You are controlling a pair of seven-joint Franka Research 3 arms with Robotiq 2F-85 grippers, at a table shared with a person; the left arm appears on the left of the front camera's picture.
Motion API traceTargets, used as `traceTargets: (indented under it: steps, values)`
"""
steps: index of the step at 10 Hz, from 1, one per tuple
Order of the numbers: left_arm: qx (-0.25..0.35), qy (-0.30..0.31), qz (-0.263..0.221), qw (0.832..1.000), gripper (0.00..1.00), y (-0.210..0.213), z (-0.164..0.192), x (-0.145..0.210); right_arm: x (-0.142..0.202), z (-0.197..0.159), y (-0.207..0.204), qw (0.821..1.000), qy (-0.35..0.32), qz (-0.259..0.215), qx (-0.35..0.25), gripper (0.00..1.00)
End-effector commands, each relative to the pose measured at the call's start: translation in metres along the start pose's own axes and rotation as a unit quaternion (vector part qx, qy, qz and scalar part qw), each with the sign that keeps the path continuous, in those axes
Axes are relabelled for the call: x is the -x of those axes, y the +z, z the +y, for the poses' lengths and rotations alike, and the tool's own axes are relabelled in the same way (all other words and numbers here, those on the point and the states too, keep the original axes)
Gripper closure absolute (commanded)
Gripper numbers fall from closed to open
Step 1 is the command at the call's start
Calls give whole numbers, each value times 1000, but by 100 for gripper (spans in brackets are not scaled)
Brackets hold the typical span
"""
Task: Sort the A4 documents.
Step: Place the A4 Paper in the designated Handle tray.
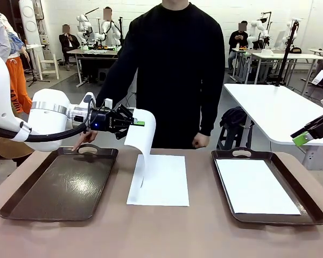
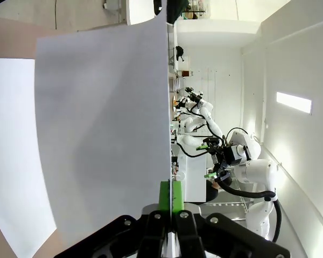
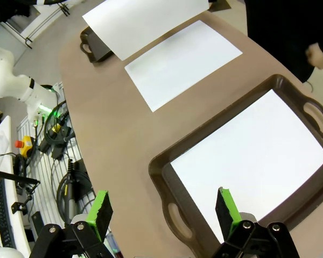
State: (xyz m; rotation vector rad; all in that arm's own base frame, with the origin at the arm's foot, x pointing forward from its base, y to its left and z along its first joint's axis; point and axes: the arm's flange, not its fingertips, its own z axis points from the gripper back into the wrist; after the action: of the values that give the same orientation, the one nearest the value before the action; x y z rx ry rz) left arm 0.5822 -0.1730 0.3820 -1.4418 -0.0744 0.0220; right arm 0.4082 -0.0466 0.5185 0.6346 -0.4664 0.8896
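**Left claw pinches one sheet above the counter; right claw spread wide**

The left claw (image 1: 140, 123) is closed on the top edge of a lifted sheet (image 1: 141, 137), its green pads pressed together on the paper. The sheet hangs from that pinch in a curl, and its lower edge reaches down to a second sheet (image 1: 160, 180) that lies flat on the counter (image 1: 167, 231) between the two trays. In the left wrist view the lifted sheet spreads broad and blank ahead of the fingers.

Just beside and below the left claw sits the left tray (image 1: 59, 185), dark brown and bare inside. A person's hand (image 1: 81, 141) rests fingertips on its far handle.

The right claw (image 3: 164, 207) holds nothing, its jaws wide apart. It hovers over the near end of the right tray (image 3: 161, 161). A third sheet (image 3: 253, 156) lies flat inside that tray. In the front view this claw shows at the right edge, raised above the tray.
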Motion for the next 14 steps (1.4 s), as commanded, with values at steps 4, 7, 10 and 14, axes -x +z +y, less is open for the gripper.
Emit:
traceTargets:
  steps: [4,7,10,14]
  values:
    - [-23,-18,31,999,99,-3,-7,-1,1,1,0,1000,2,2,-1,0]
    - [-76,-52,51,994,99,22,-21,9,1,1,0,1000,2,2,-1,0]
    - [-139,-11,37,990,99,73,10,31,1,1,0,1000,2,2,-1,0]
    - [-193,8,12,981,99,132,32,41,1,1,0,1000,2,2,-1,0]
